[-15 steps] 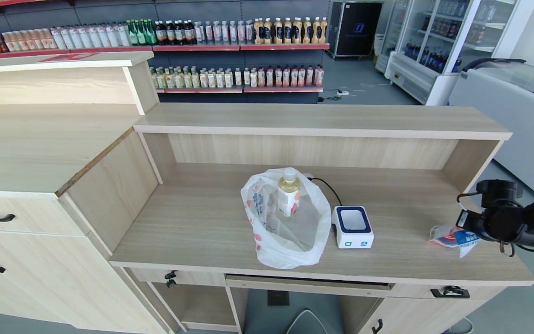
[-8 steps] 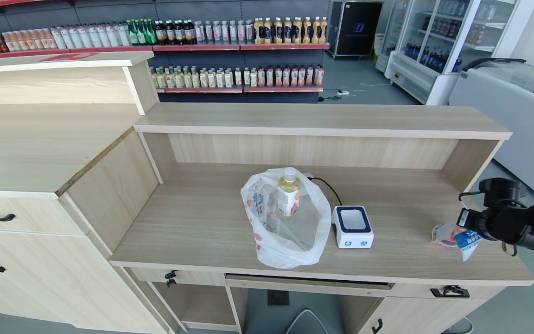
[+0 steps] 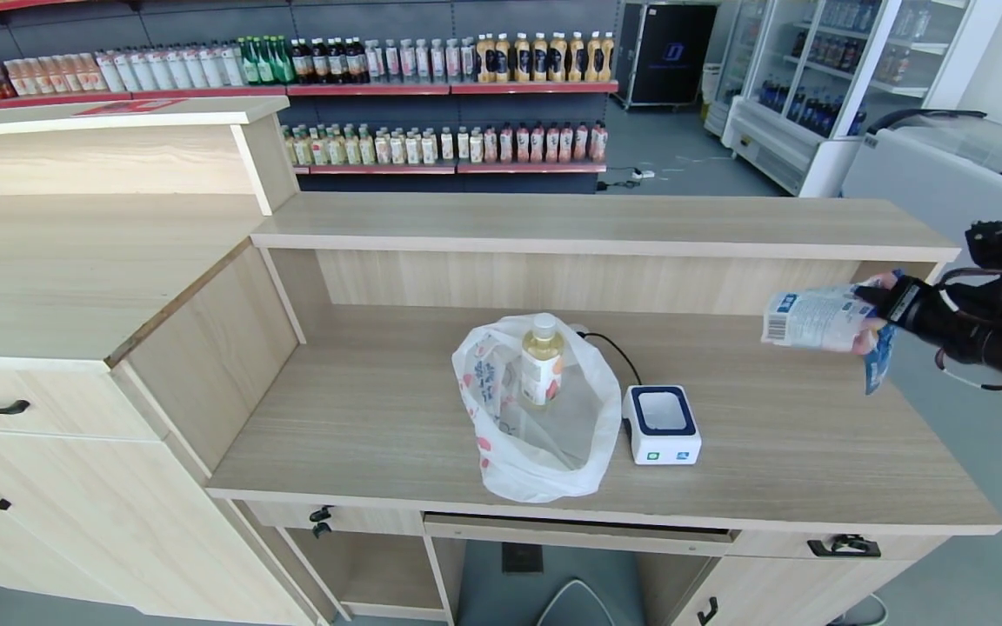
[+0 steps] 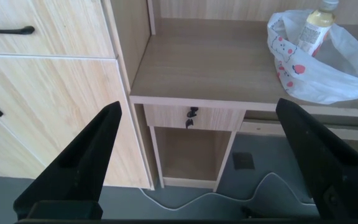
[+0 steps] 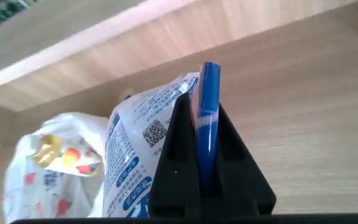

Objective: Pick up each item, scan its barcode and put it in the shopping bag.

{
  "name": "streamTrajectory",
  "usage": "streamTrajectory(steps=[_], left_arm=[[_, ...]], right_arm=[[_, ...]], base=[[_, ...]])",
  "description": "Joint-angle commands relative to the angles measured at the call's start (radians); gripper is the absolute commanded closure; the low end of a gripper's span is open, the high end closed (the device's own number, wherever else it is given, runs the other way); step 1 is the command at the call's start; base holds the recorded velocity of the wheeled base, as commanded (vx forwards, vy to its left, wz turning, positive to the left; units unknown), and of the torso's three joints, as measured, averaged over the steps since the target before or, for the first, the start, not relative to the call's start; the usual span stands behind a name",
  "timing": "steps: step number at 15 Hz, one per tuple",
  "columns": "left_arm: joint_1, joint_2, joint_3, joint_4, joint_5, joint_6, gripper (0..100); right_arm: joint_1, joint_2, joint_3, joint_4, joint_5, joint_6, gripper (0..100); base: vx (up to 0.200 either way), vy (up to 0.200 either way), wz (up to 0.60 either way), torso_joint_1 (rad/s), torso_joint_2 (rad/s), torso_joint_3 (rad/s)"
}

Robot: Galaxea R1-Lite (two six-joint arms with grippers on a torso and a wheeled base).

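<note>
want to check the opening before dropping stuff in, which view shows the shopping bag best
The head view: the shopping bag shows whole, mouth open, with the bottle standing inside. The left wrist view has it in a corner, seen from the side. In the right wrist view the held packet covers part of it.

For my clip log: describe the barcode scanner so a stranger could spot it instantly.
On the wooden counter, look beside the white shopping bag, on the robot's right. The scanner is the small white box with a dark-framed window on top, the only boxy device there.
</note>
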Motion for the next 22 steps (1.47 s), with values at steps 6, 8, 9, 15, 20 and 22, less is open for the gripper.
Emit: streamTrajectory(steps=[6,8,9,15,20,22], left_arm=[[0.0,0.0,0.0,0.0,0.0,0.001,0],[0.0,0.0,0.0,0.0,0.0,0.001,0],[0.0,0.0,0.0,0.0,0.0,0.001,0],[0.0,0.0,0.0,0.0,0.0,0.001,0],[0.0,0.0,0.0,0.0,0.0,0.001,0],[0.0,0.0,0.0,0.0,0.0,0.001,0]], right_arm=[[0.115,-0.34,0.234,-0.642,0.52,0.368,100],[0.233,-0.352,0.253,-0.774,0.529,0.453,100],[0.256,-0.377,0.236,-0.774,0.586,0.467,100],[0.302,-0.443,0.248,-0.774,0.709,0.567,100],[0.332,-0.5,0.266,-0.774,0.681,0.771,100],[0.361,-0.532,0.338,-0.774,0.654,0.788,100]], base=[[0.0,0.0,0.0,0.0,0.0,0.0],[0.0,0.0,0.0,0.0,0.0,0.0],[0.0,0.0,0.0,0.0,0.0,0.0],[0.0,0.0,0.0,0.0,0.0,0.0],[0.0,0.0,0.0,0.0,0.0,0.0],[0.0,0.0,0.0,0.0,0.0,0.0]])
